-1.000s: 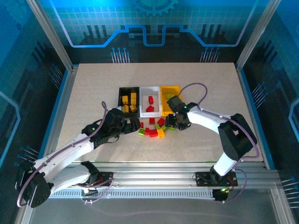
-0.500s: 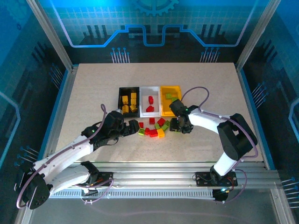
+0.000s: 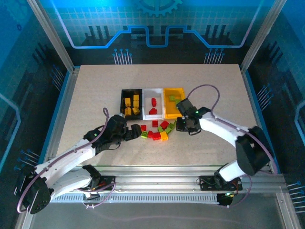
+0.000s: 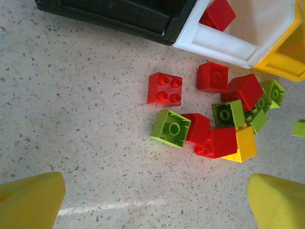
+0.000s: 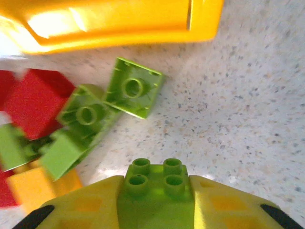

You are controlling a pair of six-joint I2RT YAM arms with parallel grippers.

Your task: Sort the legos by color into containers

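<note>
— Right gripper [image 5: 155, 206]?
— Clamped on a small light-green plastic brick [image 5: 155, 185], near the yellow-orange plastic bin [image 5: 119, 24], mid-table.
— Left gripper [image 4: 152, 205]?
— Spread wide, empty, above the loose red, green and yellow bricks [image 4: 224, 140].

Containers [image 3: 152, 89] in row; legos [image 3: 156, 135] on table [image 3: 105, 90] just before them.

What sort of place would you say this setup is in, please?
Most likely a robotics lab work cell: an aluminium frame with blue circuit-print panels encloses a speckled table, and a left arm and right arm bolted at its near edge work over toy legos and three small bins.
</note>
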